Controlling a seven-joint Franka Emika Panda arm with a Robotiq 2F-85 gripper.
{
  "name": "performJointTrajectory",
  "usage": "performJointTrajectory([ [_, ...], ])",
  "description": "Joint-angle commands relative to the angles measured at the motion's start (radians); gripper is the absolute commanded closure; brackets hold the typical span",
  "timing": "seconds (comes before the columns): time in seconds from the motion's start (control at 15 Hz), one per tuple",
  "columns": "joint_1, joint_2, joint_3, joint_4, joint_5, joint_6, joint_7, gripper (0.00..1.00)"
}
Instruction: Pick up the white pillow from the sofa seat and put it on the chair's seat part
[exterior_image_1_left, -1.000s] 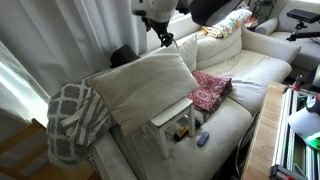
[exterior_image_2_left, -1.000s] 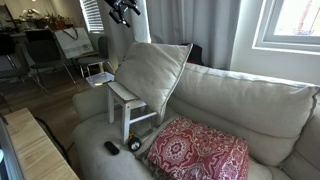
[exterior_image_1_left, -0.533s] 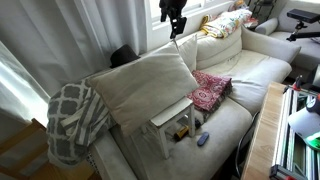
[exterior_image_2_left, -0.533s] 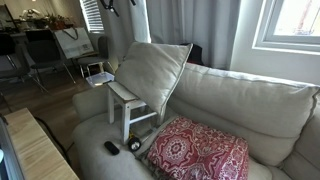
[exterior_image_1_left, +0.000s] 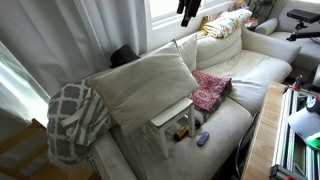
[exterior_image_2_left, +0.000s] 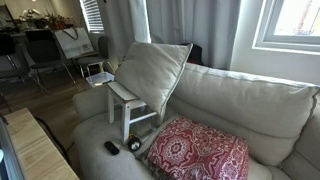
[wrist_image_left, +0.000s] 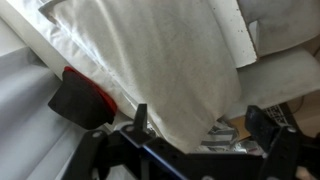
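The white pillow (exterior_image_1_left: 140, 85) rests tilted on the small white chair (exterior_image_1_left: 172, 118), covering its back and most of its seat. It shows the same way in both exterior views (exterior_image_2_left: 150, 70), with the chair (exterior_image_2_left: 124, 100) standing on the cream sofa (exterior_image_1_left: 250, 70) seat. My gripper (exterior_image_1_left: 188, 10) hangs high above the sofa back, well clear of the pillow. In the wrist view my gripper (wrist_image_left: 205, 122) is open and empty, and the pillow (wrist_image_left: 150, 60) fills the frame far below it. My gripper is out of frame in an exterior view that shows the sofa (exterior_image_2_left: 250, 100).
A red patterned cushion (exterior_image_1_left: 210, 90) (exterior_image_2_left: 200, 150) lies on the sofa seat beside the chair. A grey-and-white lattice blanket (exterior_image_1_left: 75, 120) hangs over the sofa arm. Small dark objects (exterior_image_1_left: 202, 139) lie on the seat by the chair legs (exterior_image_2_left: 112, 148). Curtains hang behind.
My gripper has risen and moved away from the pillow's top corner, toward the top edge of one exterior view and out of the other. The pillow has stayed on the chair.
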Motion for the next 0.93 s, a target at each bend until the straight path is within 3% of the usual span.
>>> performJointTrajectory([
  [0.0, 0.049, -0.085, -0.068, -0.041, 0.143, -0.087, -0.019, 0.00],
  [0.6, 0.031, -0.159, -0.098, -0.093, 0.173, -0.109, 0.172, 0.00],
  [0.87, 0.037, -0.134, -0.100, -0.071, 0.151, -0.092, 0.163, 0.00],
])
